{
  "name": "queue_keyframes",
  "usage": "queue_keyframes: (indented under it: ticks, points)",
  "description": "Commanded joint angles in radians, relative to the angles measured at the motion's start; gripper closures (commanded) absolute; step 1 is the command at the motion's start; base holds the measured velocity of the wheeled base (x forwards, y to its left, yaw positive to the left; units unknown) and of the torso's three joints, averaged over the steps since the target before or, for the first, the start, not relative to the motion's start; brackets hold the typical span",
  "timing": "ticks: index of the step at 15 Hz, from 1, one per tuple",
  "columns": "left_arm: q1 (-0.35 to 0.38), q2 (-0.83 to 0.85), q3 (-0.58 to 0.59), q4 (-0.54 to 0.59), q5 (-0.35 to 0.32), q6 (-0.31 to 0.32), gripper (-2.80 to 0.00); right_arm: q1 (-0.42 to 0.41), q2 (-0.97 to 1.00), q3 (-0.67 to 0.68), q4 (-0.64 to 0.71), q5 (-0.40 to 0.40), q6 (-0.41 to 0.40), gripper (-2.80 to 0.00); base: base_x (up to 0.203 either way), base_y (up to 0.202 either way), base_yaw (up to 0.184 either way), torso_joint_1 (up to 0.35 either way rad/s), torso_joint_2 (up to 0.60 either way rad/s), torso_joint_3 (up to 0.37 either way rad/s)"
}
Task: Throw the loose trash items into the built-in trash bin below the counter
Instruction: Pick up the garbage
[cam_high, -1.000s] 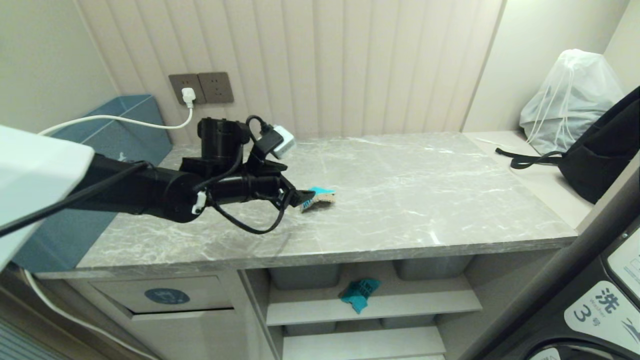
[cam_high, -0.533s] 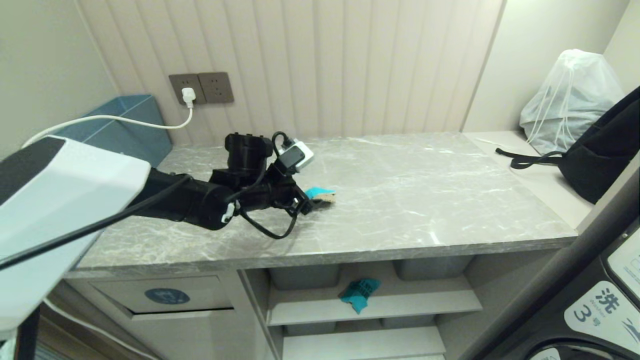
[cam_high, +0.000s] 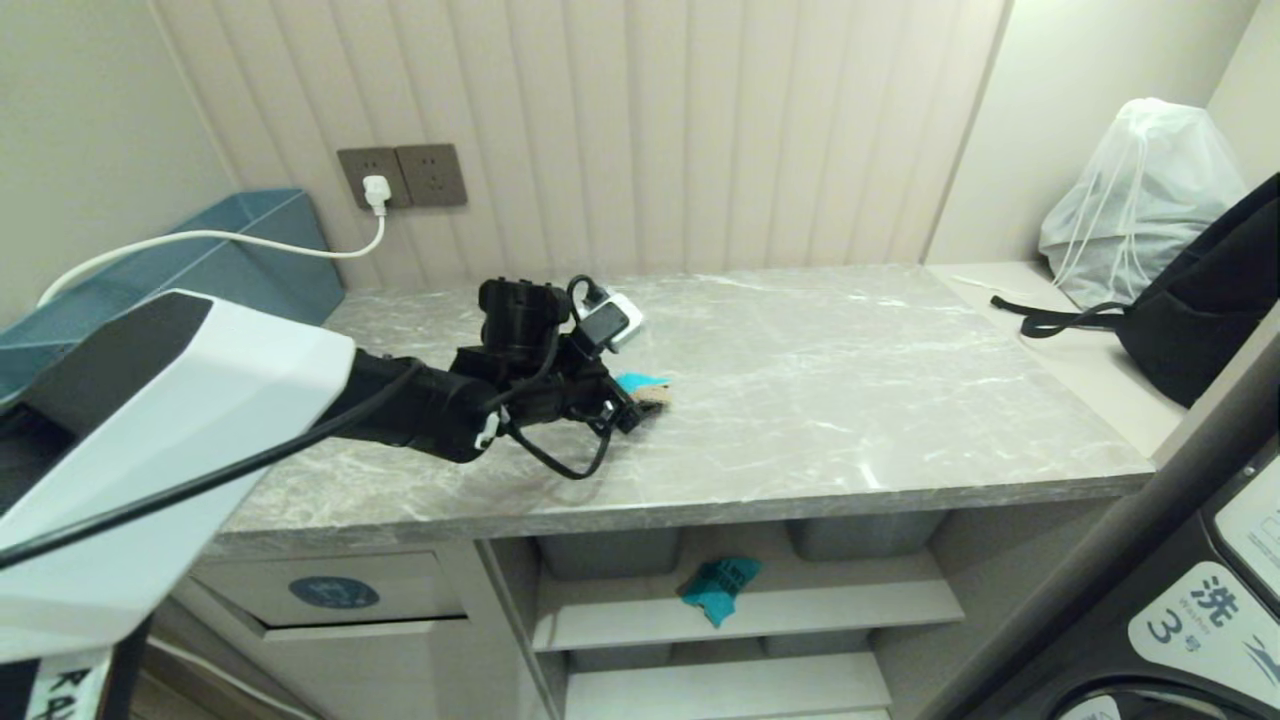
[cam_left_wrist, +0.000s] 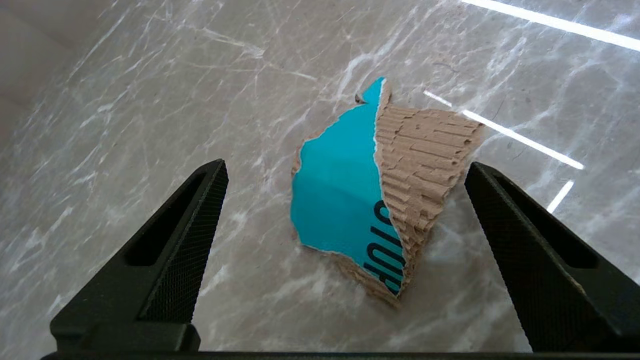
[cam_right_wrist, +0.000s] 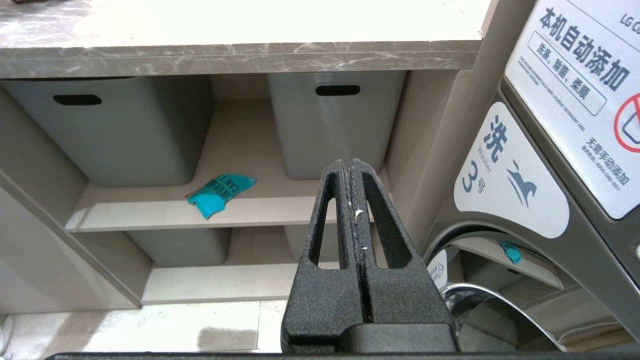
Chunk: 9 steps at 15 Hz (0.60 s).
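Left end effector (cam_left_wrist: 345, 250) gapes wide around the torn teal-and-tan cardboard wrapper scrap (cam_left_wrist: 372, 190) lying flat on the grey marble desk (cam_high: 850, 400) (nothing gripped yet), lined up so both fingers can pinch it.

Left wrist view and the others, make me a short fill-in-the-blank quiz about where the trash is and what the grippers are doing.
1. The torn teal wrapper lies on the ____, between the left gripper's open fingers.
2. The second teal wrapper lies on a ____ between two grey storage bins.
3. The right gripper's fingers are ____.

Missing words: counter; shelf; shut
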Motion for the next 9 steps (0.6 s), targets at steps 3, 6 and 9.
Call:
queue_keyframes:
  ticks: [3,6,9]
  points:
    - [0.002,0.036,-0.031,-0.006,0.016,0.004,-2.80,0.000,0.000,0.000,0.000,0.000,0.000,0.00,0.000,0.000,0.000,0.000,0.00,0.000]
    - [0.002,0.072,-0.091,-0.005,0.018,0.002,-2.80,0.000,0.000,0.000,0.000,0.000,0.000,0.00,0.000,0.000,0.000,0.000,0.00,0.000]
    - [0.007,0.090,-0.118,-0.005,0.021,0.002,-2.80,0.000,0.000,0.000,0.000,0.000,0.000,0.00,0.000,0.000,0.000,0.000,0.00,0.000]
